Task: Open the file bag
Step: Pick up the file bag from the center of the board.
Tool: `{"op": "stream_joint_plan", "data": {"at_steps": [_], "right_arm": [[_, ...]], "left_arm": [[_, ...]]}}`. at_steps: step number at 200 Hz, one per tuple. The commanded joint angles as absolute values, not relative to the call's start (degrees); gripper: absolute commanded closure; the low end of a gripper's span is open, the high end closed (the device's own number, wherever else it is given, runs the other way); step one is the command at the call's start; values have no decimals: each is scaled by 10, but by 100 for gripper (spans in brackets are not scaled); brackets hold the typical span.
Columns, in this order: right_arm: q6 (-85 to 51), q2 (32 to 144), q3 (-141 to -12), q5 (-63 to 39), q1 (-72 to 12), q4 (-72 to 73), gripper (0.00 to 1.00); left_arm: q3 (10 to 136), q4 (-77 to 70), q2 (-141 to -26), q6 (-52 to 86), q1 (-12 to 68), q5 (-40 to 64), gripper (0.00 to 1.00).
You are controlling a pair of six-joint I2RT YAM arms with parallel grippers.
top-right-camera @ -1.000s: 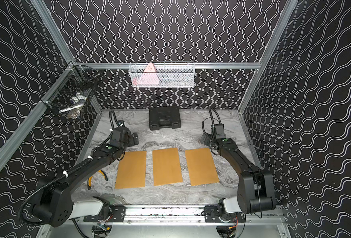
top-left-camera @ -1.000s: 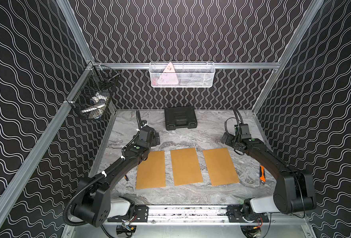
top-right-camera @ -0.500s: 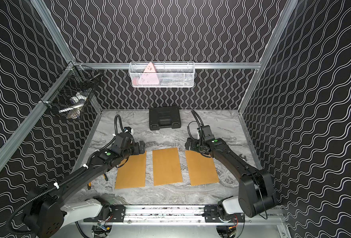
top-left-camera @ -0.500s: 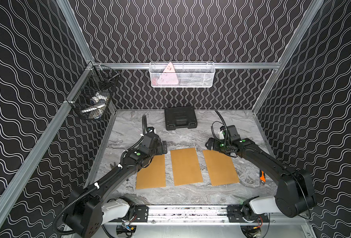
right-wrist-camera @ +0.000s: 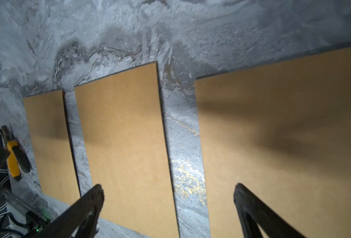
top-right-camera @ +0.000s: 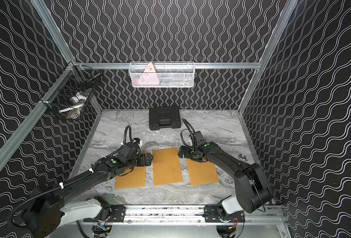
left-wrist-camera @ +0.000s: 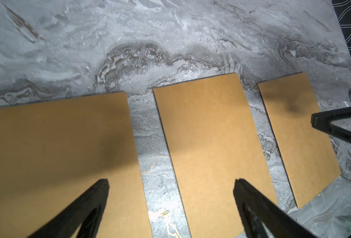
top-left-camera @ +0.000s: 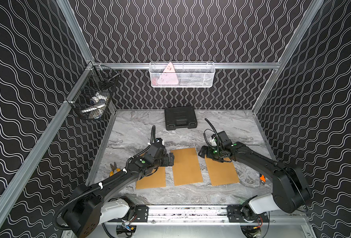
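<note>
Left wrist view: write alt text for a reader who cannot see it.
The open left gripper hovers above the gap between the left file bag and the middle file bag, holding nothing. All three brown bags, including the right file bag, lie flat side by side on the grey marble table.

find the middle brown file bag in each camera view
Top view: middle file bag lies flat at mid-table.
Top view: same spot.
Left wrist: the centre one of three brown sheets.
Right wrist: also the centre one of three.
Shared landmark: left file bag and right file bag flank it in every view.
</note>
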State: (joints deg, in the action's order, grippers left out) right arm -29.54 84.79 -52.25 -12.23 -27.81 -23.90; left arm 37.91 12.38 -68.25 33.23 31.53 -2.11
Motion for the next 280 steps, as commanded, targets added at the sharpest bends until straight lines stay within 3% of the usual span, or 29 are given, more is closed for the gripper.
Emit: {"op": "stream_joint_plan", "data": {"at_steps": [1,186,280], "right_arm": [[-307,858,-523,-141,-284,-221,2],[-343,949,-505,-218,-310,-131,16],[-351,985,-499,-248,-310,-100,18]], "left_arm": [[364,75,-679,366,320,10,1],[348,-20,-815,400,343,40,25],[348,-40,-865,410,343,41,34]]}}
